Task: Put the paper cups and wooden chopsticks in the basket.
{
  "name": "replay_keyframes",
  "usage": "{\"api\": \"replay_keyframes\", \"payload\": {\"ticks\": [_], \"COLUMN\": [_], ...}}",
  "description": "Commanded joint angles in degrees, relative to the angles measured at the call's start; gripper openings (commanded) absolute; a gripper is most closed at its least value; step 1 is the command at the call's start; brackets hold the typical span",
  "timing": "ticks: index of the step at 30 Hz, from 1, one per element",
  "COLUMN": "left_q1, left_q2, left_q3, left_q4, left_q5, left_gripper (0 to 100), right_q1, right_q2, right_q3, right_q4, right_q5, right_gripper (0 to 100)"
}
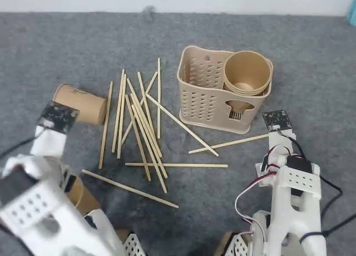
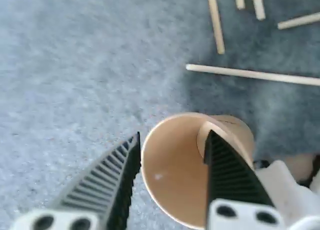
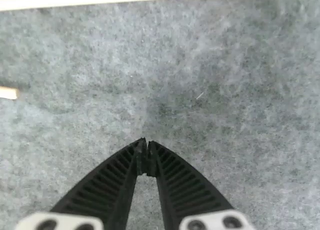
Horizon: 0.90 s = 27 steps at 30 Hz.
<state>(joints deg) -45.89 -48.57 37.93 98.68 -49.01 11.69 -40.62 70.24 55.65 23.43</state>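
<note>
We judge the step in hand to be picking up a paper cup. The left gripper (image 2: 175, 136) has its fingers apart around the mouth of a tipped cup (image 2: 167, 182), one finger outside the wall and the other apparently at or inside the opening, with nothing clamped yet. This cup lies well apart from the basket (image 1: 203, 97), on the left arm's side and close to that arm's base. A second cup (image 1: 80, 103) lies on its side farther up the desk (image 1: 311, 50), also well apart from the basket. Nested cups (image 1: 247, 72) already stand in the basket, and the chopsticks (image 1: 139, 122) lie scattered just beside it and out toward the second cup. The next move, as we see it, calls for closing on the rim, lifting clear of the chopsticks and carrying the cup over to the basket. The right gripper (image 3: 146, 144) has its fingers together and empty, over bare desk below the basket. The left wrist view gives us the finger placement on the rim, which the arm covers in the high view. Only the high view lets us place the cup relative to the basket.
</note>
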Motion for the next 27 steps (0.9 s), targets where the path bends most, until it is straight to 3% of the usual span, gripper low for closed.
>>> {"api": "replay_keyframes", "payload": {"ticks": [1,7,15,23,27], "left_q1": [0.2,0.3,1.5,3.7,4.0], "left_q2": [10.5,24.4,33.8,34.4,34.4], "left_q3": [-6.9,-14.7,-11.0,-7.4,-6.5], "left_q4": [0.8,0.9,1.9,2.0,2.0], "left_q5": [-1.3,-1.8,-6.2,-6.2,-6.2], "left_gripper": [20,20,20,1,1], "right_q1": [-0.7,-0.7,-0.7,-0.7,-0.7], "right_q2": [-1.7,-1.7,-1.7,-1.7,-1.7], "right_q3": [-0.4,-0.4,-0.4,-0.3,-0.3], "right_q4": [-1.2,-1.0,-1.0,-0.9,-0.9], "right_q5": [0.9,0.9,0.9,0.8,0.8], "right_gripper": [0.8,0.8,0.8,0.8,0.8]}}
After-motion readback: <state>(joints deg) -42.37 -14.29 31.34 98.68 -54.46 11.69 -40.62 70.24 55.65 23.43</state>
